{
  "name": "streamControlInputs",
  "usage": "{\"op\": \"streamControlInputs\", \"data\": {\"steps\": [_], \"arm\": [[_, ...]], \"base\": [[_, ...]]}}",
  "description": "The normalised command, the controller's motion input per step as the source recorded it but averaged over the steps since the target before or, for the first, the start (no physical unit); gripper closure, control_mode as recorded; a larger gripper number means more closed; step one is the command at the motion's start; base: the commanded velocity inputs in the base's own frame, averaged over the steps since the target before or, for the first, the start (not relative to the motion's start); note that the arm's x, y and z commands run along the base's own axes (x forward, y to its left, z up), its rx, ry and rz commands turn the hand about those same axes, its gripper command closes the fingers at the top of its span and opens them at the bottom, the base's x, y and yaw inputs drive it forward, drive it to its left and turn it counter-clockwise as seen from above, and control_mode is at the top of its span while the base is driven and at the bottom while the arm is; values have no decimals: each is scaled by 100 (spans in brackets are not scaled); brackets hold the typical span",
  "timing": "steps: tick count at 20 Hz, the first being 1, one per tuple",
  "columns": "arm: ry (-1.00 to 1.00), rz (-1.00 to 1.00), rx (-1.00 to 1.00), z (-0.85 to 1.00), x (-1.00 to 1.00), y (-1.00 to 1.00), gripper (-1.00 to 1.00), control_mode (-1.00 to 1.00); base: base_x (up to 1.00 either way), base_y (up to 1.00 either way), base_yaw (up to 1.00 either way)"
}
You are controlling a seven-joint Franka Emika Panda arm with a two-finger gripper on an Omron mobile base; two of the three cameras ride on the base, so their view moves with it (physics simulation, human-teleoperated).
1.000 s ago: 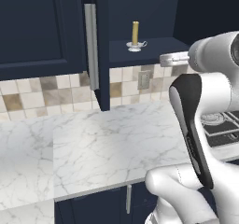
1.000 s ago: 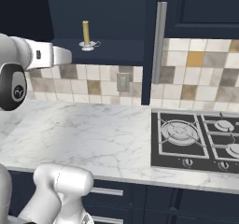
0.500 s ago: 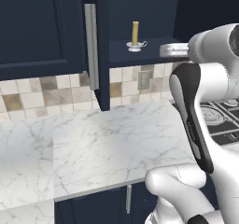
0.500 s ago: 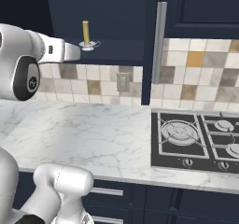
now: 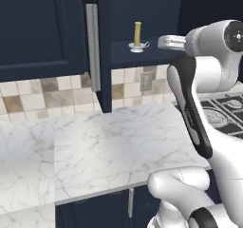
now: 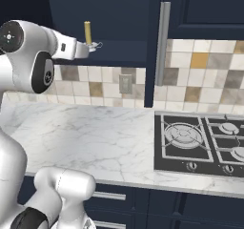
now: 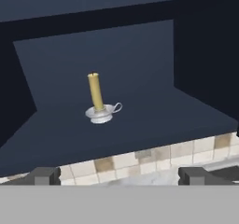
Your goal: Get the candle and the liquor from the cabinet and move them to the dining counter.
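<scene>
The candle (image 5: 137, 34), a pale-yellow stick on a small white handled holder, stands on the bottom shelf of the open navy cabinet (image 5: 142, 57). My gripper (image 5: 160, 42) hovers at shelf height just right of it, open and holding nothing. From the right base view the candle (image 6: 87, 33) rises just behind the gripper (image 6: 93, 46). In the hand view the candle (image 7: 95, 93) stands mid-shelf, ahead of and apart from the gripper (image 7: 119, 176), whose fingertips (image 7: 44, 175) are spread wide. The liquor and the dining counter are out of view.
The cabinet's open door, with a silver bar handle (image 5: 92, 46), juts out left of the candle. Below lie a marble worktop (image 5: 95, 146) and a tiled backsplash (image 5: 42, 94). A black gas hob (image 6: 205, 144) sits at the right.
The arm has lifted the hand and carried it closer to the candle at shelf level. The jaws stayed open and the candle has not moved.
</scene>
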Motion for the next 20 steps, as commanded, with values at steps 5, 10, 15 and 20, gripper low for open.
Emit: {"op": "streamControlInputs", "data": {"steps": [5,10,15,20], "arm": [[0,2,5,10,54,2,-100,-100],[10,7,5,18,39,15,-100,-100],[10,10,1,3,42,15,-100,-100],[9,10,0,-18,33,17,-100,-100]], "base": [[0,0,0],[0,0,0],[0,0,0],[0,0,0]]}}
